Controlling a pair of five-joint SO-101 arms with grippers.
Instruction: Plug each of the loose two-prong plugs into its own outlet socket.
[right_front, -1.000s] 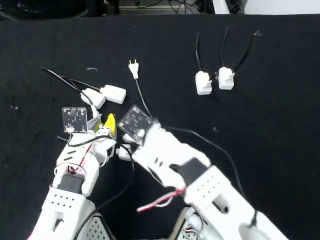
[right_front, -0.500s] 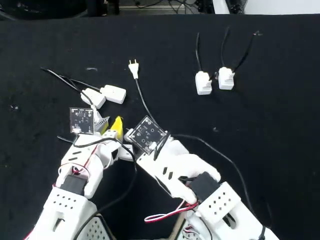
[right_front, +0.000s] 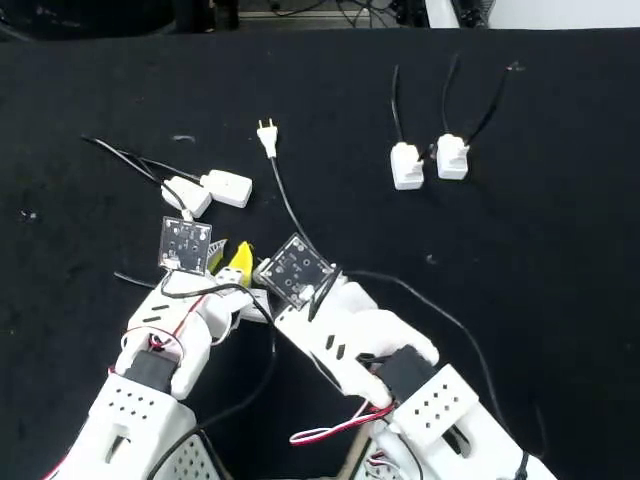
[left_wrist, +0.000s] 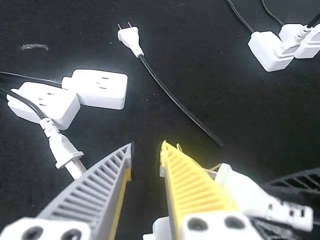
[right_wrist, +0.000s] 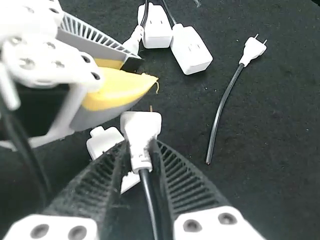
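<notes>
black cloth all across the table. in the right wrist view: right gripper clamped on a white plug, black fingers tight on both sides, prongs poking out past the tips, cord trailing back between the fingers. just ahead of those prongs, the yellow finger of the left gripper, very close. small white piece on the cloth beside the held plug, too cramped to name. over to the left wrist view: left gripper narrow, a slim gap between grey and yellow fingers, nothing in it. another plug on a black cord lying just beside the grey finger. near sockets, two of them side by side beyond that, slots facing up and empty. loose plug farther out, prongs pointing away from the arms, short black cord ending bare on the cloth. wider from the high view: both wrists crowded together at the near edge of the table, and well apart to the right, far sockets, each with a cord running off toward the far edge; from the left wrist view, seemingly a plug seated in each
</notes>
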